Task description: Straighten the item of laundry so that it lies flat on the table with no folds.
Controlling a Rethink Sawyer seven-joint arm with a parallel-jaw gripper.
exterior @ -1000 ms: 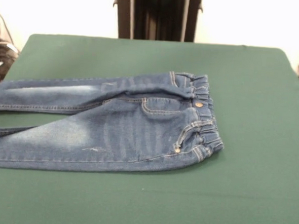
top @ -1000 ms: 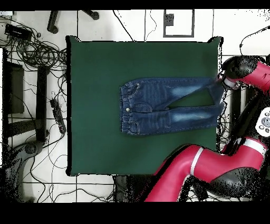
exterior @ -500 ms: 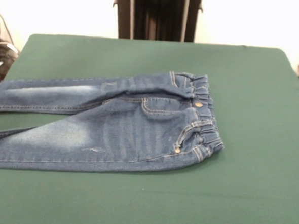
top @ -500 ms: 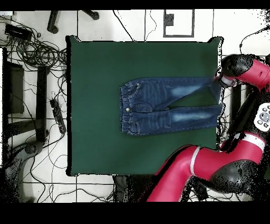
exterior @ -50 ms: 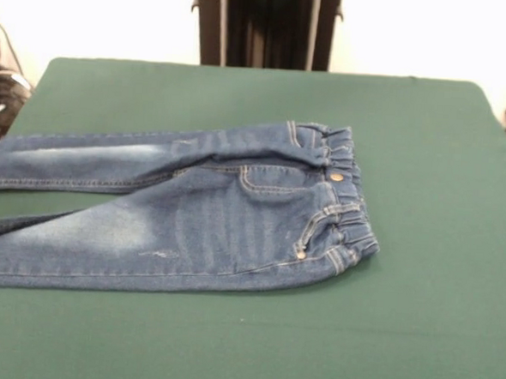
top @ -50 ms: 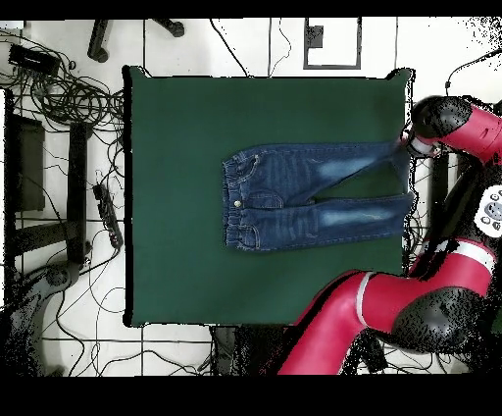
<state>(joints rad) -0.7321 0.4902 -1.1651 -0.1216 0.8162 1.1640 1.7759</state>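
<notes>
1 pair of jeans lies on the green bench, long axis running left-right in the front view: waistband toward the right, 2 legs reaching the left edge, slightly spread. In the overhead view the red arm ends at a claw by 1 leg's cuff at the bench edge; whether it grips the cuff cannot be told.

Light: bright, even, diffuse
Backdrop: blown-out white behind table
Shadows: faint, thin under jeans
Focus: soft, slightly blurred
</notes>
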